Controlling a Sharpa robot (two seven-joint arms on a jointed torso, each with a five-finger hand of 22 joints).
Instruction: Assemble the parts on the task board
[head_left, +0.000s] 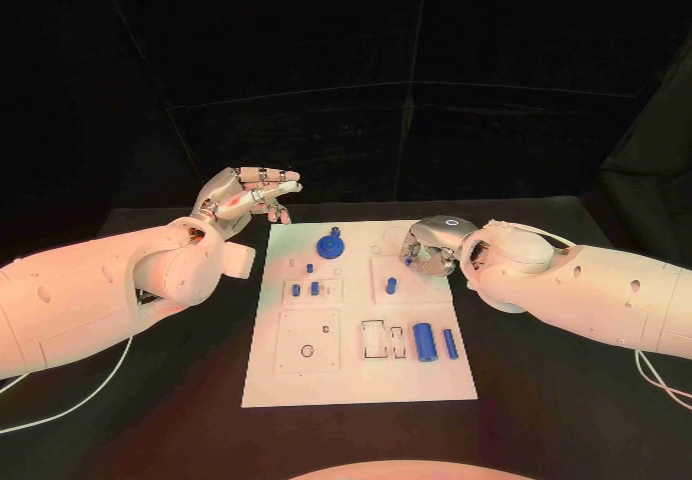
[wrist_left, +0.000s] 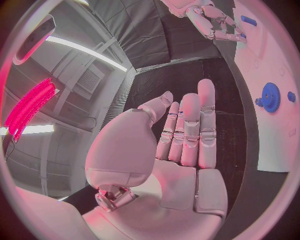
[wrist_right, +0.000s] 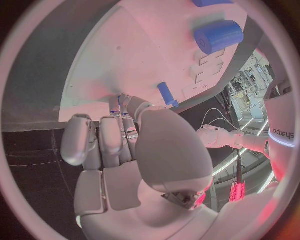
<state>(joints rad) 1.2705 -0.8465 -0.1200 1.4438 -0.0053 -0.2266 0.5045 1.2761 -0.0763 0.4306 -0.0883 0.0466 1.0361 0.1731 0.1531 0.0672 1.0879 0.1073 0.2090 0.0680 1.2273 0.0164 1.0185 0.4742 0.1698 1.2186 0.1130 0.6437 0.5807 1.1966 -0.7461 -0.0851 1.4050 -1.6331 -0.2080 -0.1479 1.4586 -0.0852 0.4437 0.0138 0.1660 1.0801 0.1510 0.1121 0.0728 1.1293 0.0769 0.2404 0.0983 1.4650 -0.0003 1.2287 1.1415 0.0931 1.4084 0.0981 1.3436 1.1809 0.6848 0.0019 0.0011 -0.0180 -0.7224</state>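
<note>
The white task board (head_left: 361, 375) lies in the middle of the table. On it I see a blue gear (head_left: 330, 245), small blue pegs (head_left: 304, 289), another peg (head_left: 391, 285), a thick blue cylinder (head_left: 424, 341) and a thin one (head_left: 450, 344). My left hand (head_left: 253, 195) is raised beyond the board's far left corner, its fingers (wrist_left: 187, 130) straight and close together and nothing in it. My right hand (head_left: 433, 245) hangs over the board's far right part with its fingers (wrist_right: 103, 137) curled down to the board beside the peg (wrist_right: 166, 93). Its thumb hides what lies under the fingertips.
Rectangular and round recesses (head_left: 307, 350) mark the board's near half. Black table (head_left: 548, 400) surrounds the board on all sides. The thick cylinder (wrist_right: 217, 36) lies well away from my right hand's fingertips.
</note>
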